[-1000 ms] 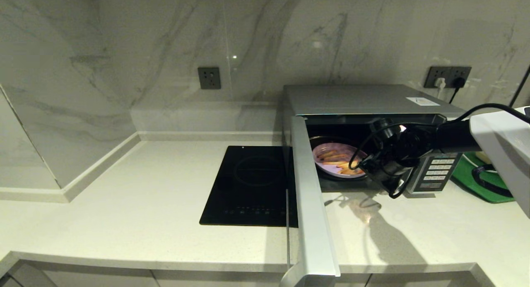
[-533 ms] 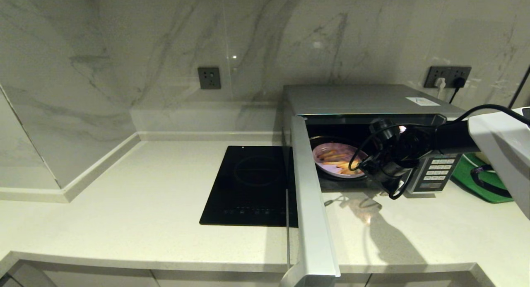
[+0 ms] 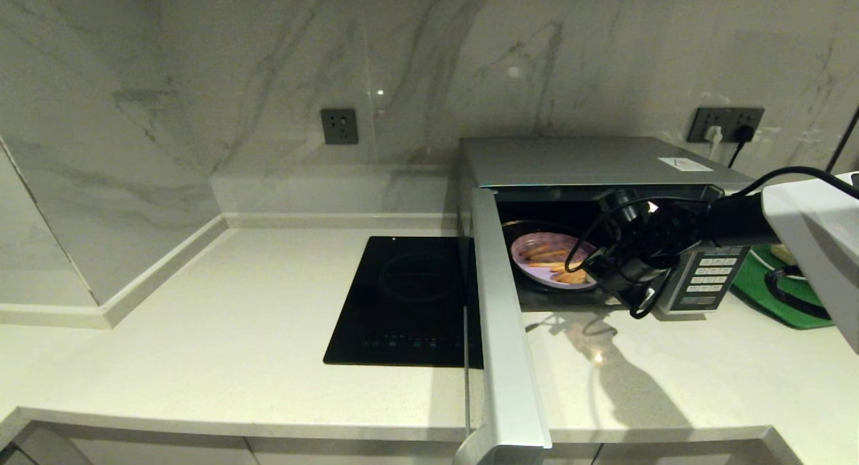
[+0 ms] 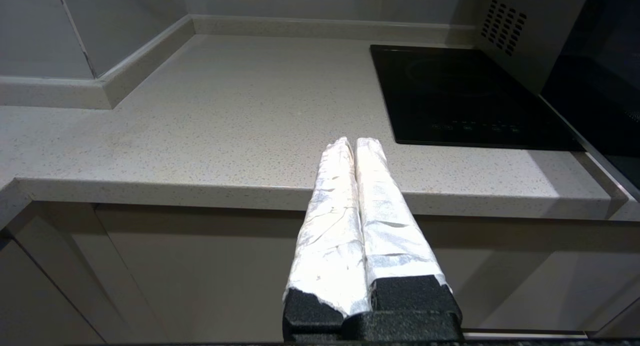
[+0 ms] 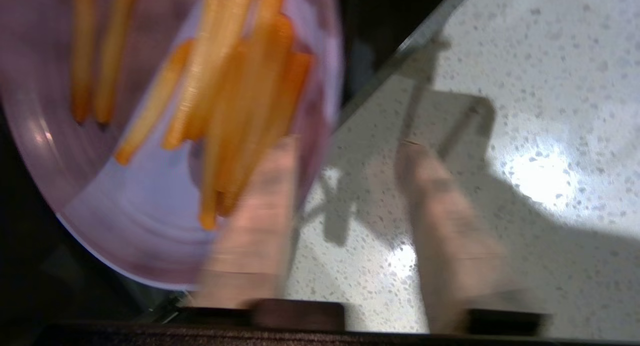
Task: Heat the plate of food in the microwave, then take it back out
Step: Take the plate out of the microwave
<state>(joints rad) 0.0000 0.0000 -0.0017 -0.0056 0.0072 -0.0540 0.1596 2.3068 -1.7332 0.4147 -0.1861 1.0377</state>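
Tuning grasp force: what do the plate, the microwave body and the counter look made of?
Plate: glossy lavender, with highlights and faint rings; plastic or glazed ceramic, can't tell.
Microwave: satin silver metal casing, likely painted or brushed steel.
Counter: pale speckled stone look, probably quartz, polished.

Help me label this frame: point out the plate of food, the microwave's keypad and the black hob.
plate of food (image 3: pixel 545 249), head view, bare lavender surface near the back.
microwave's keypad (image 3: pixel 709 274), head view, middle of the buttons.
black hob (image 3: pixel 409 297), head view, glass centre.
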